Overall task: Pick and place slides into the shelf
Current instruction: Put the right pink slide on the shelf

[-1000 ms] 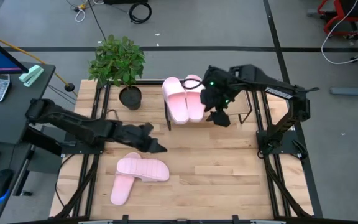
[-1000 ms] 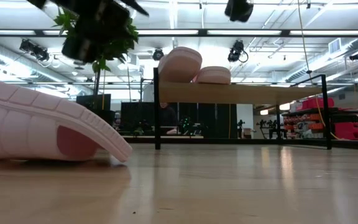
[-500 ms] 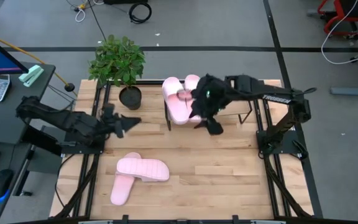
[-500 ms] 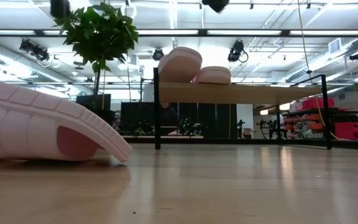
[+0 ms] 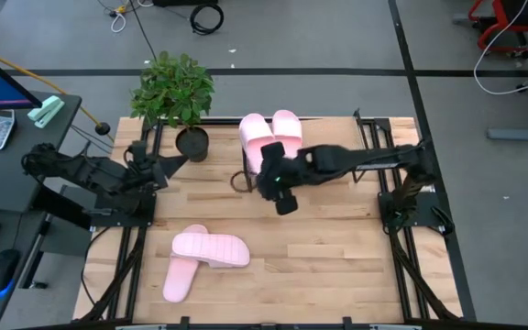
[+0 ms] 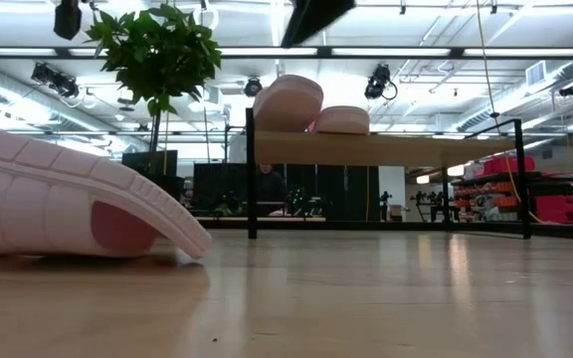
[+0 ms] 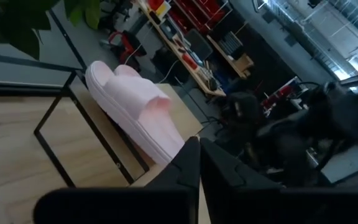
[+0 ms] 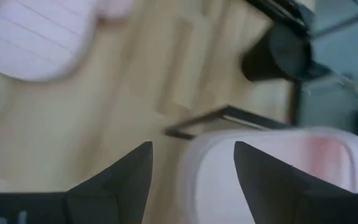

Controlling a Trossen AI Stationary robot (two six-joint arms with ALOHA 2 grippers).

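Note:
Two pale pink slides (image 5: 264, 144) (image 5: 287, 126) lie side by side on the left part of the shelf (image 6: 386, 149), soles down on its slanted board. Two more slides (image 5: 212, 247) (image 5: 177, 277) lie on the tabletop at the near left, one across the other's end. My right gripper (image 5: 282, 191) hangs open above the table just in front of the shelf slides; in the right wrist view its fingers (image 8: 191, 165) have nothing between them. My left gripper (image 5: 174, 163) is shut and empty, drawn back to the table's left edge, pointing level toward the shelf (image 7: 197, 158).
A potted plant (image 5: 174, 90) in a black pot (image 5: 192, 144) stands at the far left, close to my left gripper. The shelf's black frame (image 5: 370, 156) rises at the far middle. Bare wood lies between the shelf and the near slides.
My left gripper has pulled back from above the table slides toward the left edge, risen, turned level and shut. My right gripper has left the shelf slides, swinging toward the near left and sinking in front of the shelf, still open. No slide has moved.

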